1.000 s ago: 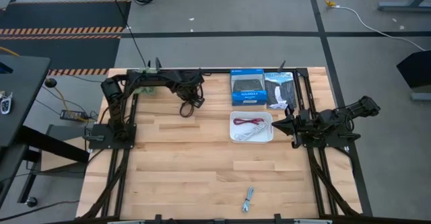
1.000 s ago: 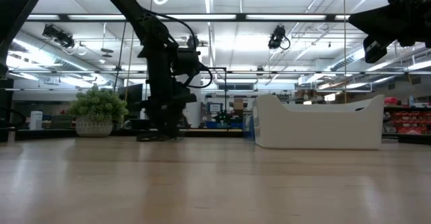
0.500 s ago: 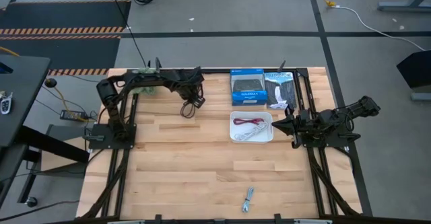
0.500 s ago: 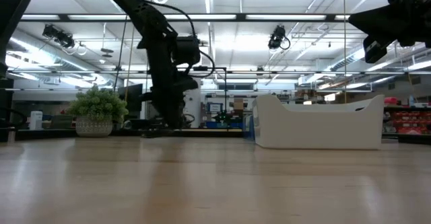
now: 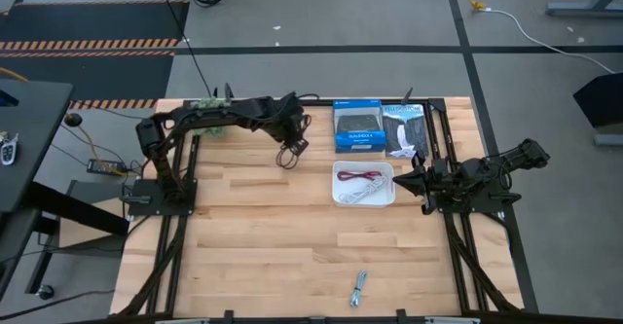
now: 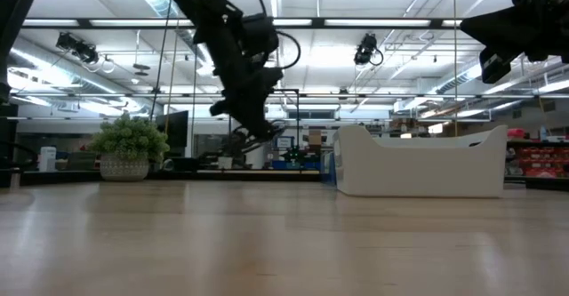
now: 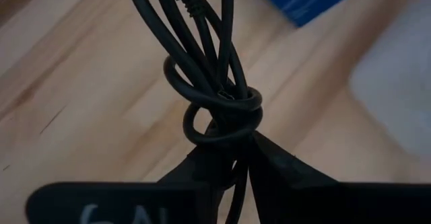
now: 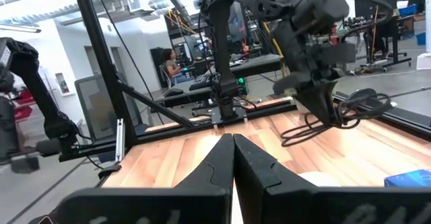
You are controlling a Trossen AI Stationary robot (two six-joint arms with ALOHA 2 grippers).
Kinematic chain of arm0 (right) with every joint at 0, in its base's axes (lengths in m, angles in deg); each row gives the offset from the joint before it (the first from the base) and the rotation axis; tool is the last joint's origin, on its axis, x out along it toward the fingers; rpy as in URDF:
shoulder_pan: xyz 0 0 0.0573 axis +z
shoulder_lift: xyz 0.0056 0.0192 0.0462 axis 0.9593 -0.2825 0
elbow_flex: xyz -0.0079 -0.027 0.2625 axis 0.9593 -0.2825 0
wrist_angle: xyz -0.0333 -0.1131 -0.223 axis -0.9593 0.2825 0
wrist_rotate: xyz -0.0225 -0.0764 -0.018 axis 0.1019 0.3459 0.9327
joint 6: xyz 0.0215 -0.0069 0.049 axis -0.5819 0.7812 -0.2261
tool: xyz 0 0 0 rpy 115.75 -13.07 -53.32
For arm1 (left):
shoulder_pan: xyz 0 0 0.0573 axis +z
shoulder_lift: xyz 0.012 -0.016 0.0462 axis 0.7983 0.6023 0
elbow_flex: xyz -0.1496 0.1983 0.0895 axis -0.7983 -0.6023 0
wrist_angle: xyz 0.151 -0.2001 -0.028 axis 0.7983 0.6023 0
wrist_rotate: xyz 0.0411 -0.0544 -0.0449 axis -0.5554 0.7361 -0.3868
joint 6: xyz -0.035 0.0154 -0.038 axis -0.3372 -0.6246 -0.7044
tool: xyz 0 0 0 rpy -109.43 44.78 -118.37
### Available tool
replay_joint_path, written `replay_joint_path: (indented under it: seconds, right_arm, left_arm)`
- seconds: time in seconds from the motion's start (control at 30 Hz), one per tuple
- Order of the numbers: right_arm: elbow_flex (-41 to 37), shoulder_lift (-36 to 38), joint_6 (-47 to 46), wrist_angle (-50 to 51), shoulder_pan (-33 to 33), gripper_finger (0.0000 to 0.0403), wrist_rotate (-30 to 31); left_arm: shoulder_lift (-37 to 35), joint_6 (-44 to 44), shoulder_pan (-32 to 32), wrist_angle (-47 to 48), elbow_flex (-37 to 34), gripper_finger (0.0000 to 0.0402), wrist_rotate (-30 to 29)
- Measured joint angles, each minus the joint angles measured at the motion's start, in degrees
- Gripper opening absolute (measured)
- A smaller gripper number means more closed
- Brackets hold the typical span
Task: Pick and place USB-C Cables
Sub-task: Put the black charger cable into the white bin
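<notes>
My left gripper [image 5: 294, 145] hangs over the far middle of the table, left of the blue box, shut on the black USB-C cable [image 5: 289, 156]. The low view shows that cable [image 6: 260, 138] in the air. A red cable [image 5: 362, 177] and a white cable [image 5: 365, 194] lie in the white tray [image 5: 337, 186]. The grey-silver cable [image 5: 359, 288] lies flat by the near edge. My right gripper [image 5: 408, 180] waits shut, raised just right of the tray. My left gripper pinches the black cable bundle between its two fingers [image 7: 269, 160], right at the wrapped turns [image 7: 222, 113] that tie the bundle. The fingers come from above, slanting down. The bundle is lifted clear of the table, its loops [image 6: 267, 136] dangling below the fingers.
A blue retail box [image 5: 358, 126] and a black one [image 5: 404, 129] stand at the far edge behind the tray. A fuzzy green clump [image 5: 208, 110] sits at the far left corner. Bare wood spreads across the middle and near part of the table.
My left gripper has risen from the table and swung right toward the tray and boxes, tipping as it went. The black cable went with it, from table level to hanging clear in the air. The right arm kept still.
</notes>
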Motion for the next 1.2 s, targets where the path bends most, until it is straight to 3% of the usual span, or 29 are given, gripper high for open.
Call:
replay_joint_path:
  seconds: [0.3,0.7,0.93,1.2]
  right_arm:
    - [0.0,0.0,0.0,-0.03,-0.02,0.0014,0.0]
    - [0.0,0.0,0.0,-0.03,-0.02,0.0014,0.0]
    - [0.0,0.0,0.0,-0.03,-0.02,0.0014,0.02]
    - [0.0,0.0,0.0,-0.02,0.0,0.0014,0.02]
  left_arm:
    - [0.0,0.41,-2.46,-0.14,7.46,0.0064,2.65]
    - [0.0,7.32,-5.1,-1.11,20.5,0.0064,3.41]
    - [0.0,10.91,-6.41,-6.5,26.04,0.0064,3.39]
    - [0.0,12.37,-7.72,-16.48,26.63,0.0064,3.57]
